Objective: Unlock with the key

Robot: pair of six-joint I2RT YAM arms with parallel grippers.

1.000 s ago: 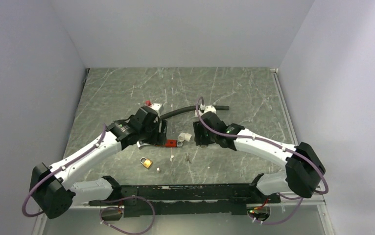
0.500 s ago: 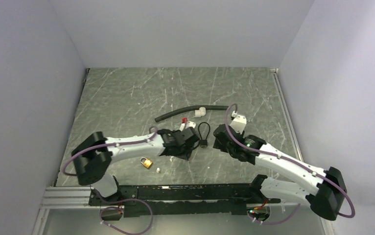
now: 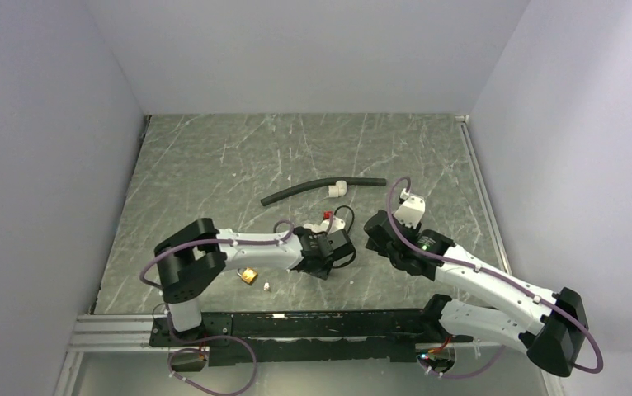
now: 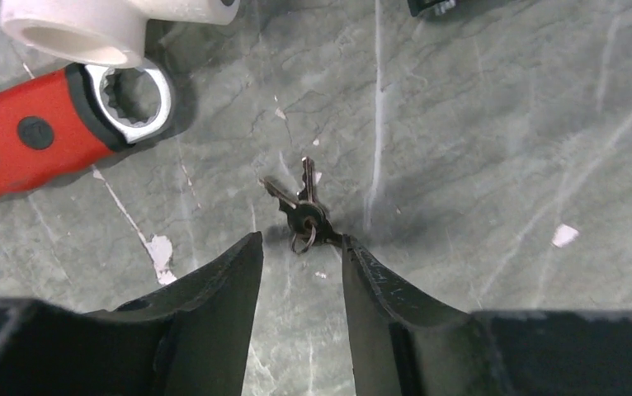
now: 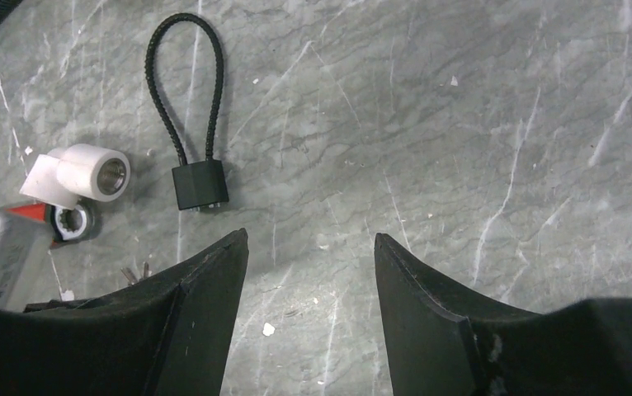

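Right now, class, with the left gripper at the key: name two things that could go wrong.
1. The key lies flat on the table just ahead of the left gripper; its open fingers may shove it away instead of catching it.
2. It shares a ring with a second key, so the grip could land on the wrong one.

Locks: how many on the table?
2. A brass padlock lies towards the near edge, left of centre. A black cable lock lies just ahead of the right hand, beside a white pipe fitting. Others may be hidden under the arms.
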